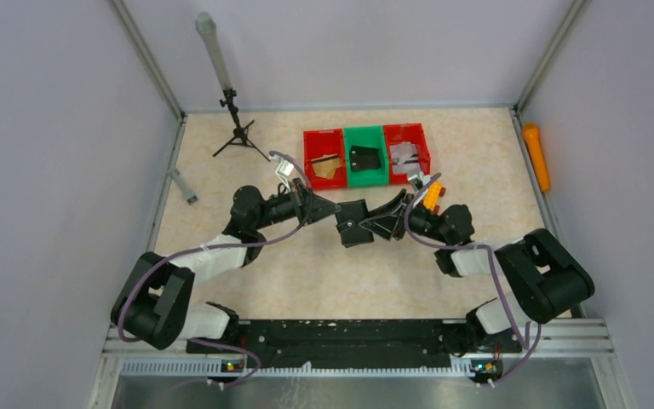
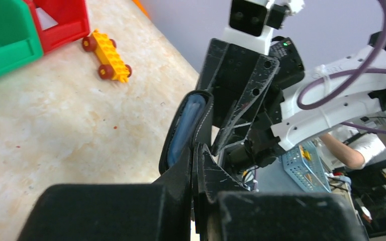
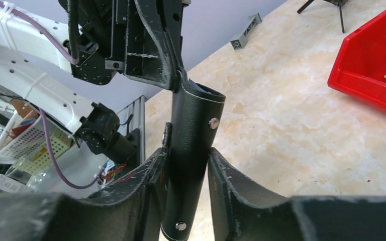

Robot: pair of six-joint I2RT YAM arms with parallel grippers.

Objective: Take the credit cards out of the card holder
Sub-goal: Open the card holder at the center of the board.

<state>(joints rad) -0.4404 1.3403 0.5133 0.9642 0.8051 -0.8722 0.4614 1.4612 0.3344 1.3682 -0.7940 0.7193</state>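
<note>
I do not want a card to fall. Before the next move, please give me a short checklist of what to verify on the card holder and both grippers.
1. Left gripper pinches one edge of the card holder: ok.
2. Right gripper has a finger on each face of the holder: ok, both appear to touch.
3. Holder opened wide enough: not ok, only a narrow gap shows its pale blue inside.
4. Cards visible in that gap: cannot tell.
5. Yellow toy car lies apart from the holder: ok.
</note>
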